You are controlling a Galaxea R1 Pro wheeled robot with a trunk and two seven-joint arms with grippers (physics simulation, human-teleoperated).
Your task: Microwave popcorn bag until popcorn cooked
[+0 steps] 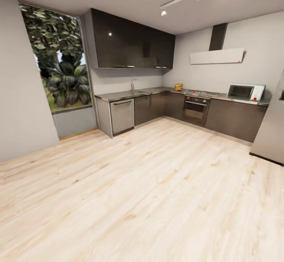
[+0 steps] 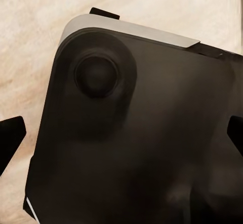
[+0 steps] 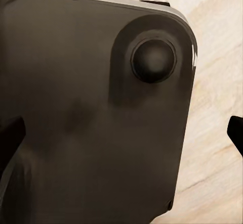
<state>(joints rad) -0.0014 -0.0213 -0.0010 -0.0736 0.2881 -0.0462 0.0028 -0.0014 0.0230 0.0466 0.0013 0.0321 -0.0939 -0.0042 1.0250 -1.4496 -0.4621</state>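
Observation:
Far across the room, the small tan popcorn bag stands on the grey countertop near the corner, left of the hob. The mint-blue microwave sits on the same countertop at the right end, its dark door closed. The popcorn itself is too small to make out. My left gripper hangs open over my own dark base, with only the dark fingertips at the picture's edges. My right gripper is open the same way, nothing between its fingers.
A wide light wood floor lies between me and the cabinets. A built-in oven with red knobs is under the hob, a steel dishwasher at the left end, a tall grey fridge at the right.

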